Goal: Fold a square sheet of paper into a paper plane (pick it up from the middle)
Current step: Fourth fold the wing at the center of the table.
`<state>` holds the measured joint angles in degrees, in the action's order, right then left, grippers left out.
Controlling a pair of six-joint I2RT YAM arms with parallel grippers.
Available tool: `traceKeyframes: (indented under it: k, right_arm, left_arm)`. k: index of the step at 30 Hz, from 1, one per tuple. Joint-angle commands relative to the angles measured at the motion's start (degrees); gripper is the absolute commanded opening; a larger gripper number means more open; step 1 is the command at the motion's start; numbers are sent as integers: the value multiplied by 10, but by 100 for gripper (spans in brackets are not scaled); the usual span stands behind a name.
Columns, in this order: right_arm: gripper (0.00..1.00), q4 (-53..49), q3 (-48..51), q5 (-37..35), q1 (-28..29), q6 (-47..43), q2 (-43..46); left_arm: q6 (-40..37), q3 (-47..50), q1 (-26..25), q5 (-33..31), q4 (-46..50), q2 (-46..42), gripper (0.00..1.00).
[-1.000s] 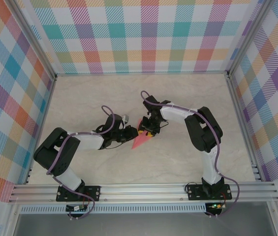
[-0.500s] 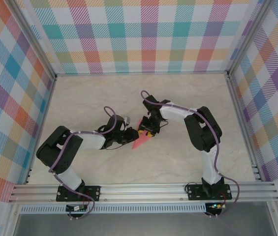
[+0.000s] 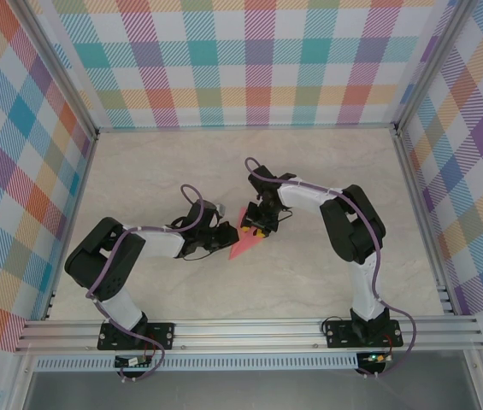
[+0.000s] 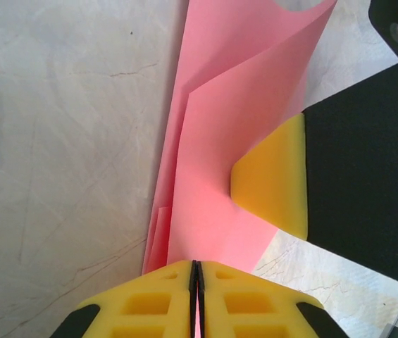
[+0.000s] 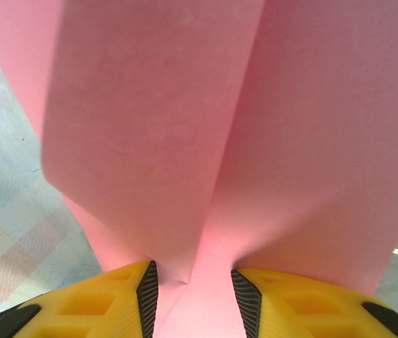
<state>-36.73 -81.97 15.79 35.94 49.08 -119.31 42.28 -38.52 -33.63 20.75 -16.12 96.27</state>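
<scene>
The square sheet of paper (image 3: 243, 244) is salmon pink and folded into a slim pointed dart, lying mid-table with its tip toward the near left. My left gripper (image 3: 226, 237) comes at it from the left. In the left wrist view its jaws (image 4: 195, 271) are shut on the near edge of the layered paper (image 4: 220, 141). My right gripper (image 3: 260, 226) sits at the paper's far right end. One of its yellow fingers (image 4: 276, 184) rests on the sheet. In the right wrist view its jaws (image 5: 191, 278) stand apart, with a raised crease of the paper (image 5: 184, 105) between the pads.
The pale marble-look table (image 3: 335, 171) is walled by checked panels (image 3: 250, 60) at the back and both sides. An aluminium rail (image 3: 250, 329) carrying both arm bases runs along the near edge. Open tabletop lies all round the paper.
The left arm has shifted a little toward the paper, and its jaws have pinched tighter. The right jaws have narrowed slightly. The paper lies in about the same place.
</scene>
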Motion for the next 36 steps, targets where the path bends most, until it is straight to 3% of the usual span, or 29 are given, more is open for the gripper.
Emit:
traceKeyframes:
  k: [1,6,36]
  right_arm:
    - [38,-42,39,-89,-3,6,-75]
    - [32,-41,36,-83,-4,2,-80]
    - [32,-44,20,-62,-4,-13,-76]
  left_arm:
    - [-10,-13,-2,-11,18,10,11]
    - [-12,-14,-2,-14,29,12,10]
    - [-18,-23,-2,-15,72,35,7]
